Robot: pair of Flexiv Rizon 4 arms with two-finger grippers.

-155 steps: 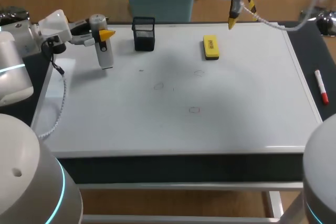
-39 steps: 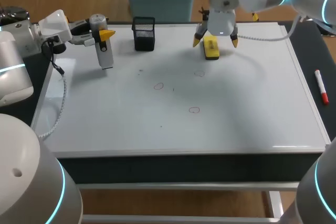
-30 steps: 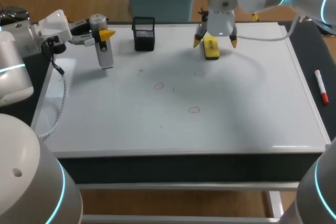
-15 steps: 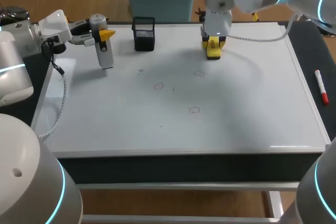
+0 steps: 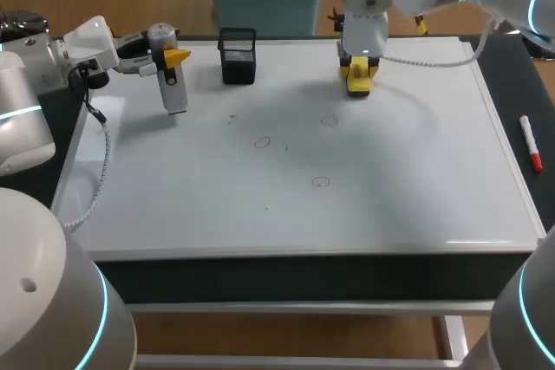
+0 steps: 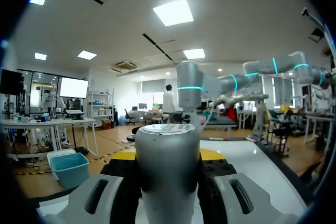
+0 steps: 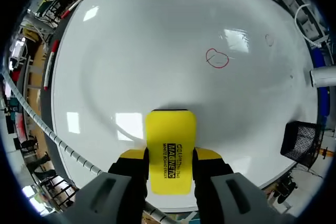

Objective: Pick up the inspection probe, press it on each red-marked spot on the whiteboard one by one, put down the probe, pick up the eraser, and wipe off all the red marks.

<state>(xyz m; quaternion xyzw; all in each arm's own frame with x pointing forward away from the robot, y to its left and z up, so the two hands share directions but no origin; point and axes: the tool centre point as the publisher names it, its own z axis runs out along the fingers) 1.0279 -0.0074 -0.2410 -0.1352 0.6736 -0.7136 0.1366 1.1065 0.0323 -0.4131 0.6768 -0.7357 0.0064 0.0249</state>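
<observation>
My left gripper is shut on the inspection probe, a silver and white cylinder held upright over the whiteboard's far left corner. In the left wrist view the probe fills the gap between the fingers of that gripper. Near the board's far edge, my right gripper is shut on the yellow eraser. The right wrist view shows the eraser clamped between both yellow tips of the gripper. Three red circle marks lie mid-board; the nearest red mark is ahead of the eraser.
A black mesh basket stands on the far edge between the two grippers, also seen in the right wrist view. A red marker lies on the dark strip right of the board.
My right gripper came down over the eraser, closed its fingers on it and shifted it slightly to the right. The left arm with the probe has not moved.
</observation>
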